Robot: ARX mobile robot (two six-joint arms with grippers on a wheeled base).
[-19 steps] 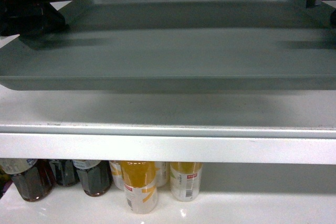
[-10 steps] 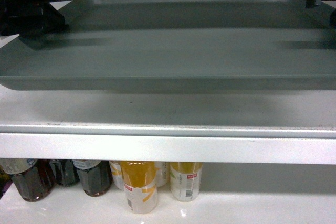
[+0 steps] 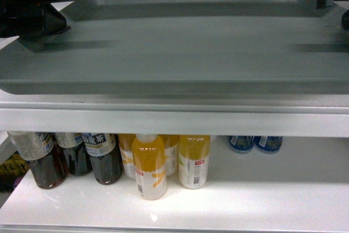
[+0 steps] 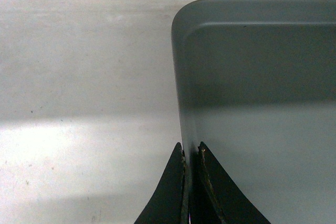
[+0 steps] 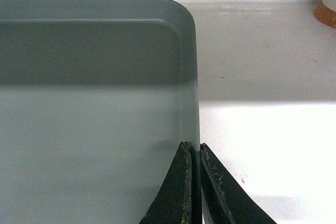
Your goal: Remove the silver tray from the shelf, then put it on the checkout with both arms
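You have the silver tray (image 3: 180,42) pinched at both short sides: in the left wrist view the left tool (image 4: 190,153) is clenched on the tray's left rim, 1 blade inside and 1 outside, and in the right wrist view the right tool (image 5: 191,149) grips the right rim the same way. The tray sits level over the shelf (image 3: 174,121), with its front edge near the shelf's front lip; from the head view you cannot tell for sure whether it is lifted clear or resting on the board. Below it, bottles (image 3: 147,162) stand on the lower shelf. The checkout is not in any view, so the whole carry is ahead of you. The main risk is the grip itself: each tool holds only a thin, low rim near the tray's rear half, so the wide front part hangs forward and could tip down or slide out of the blades. If 1 arm moves faster or higher than the other, the tray will twist and 1 rim may pop free. Dragging the front edge across the shelf lip could also jolt it loose, and a drop would land among the bottles. Keep both arms matched in height and speed as you back out.
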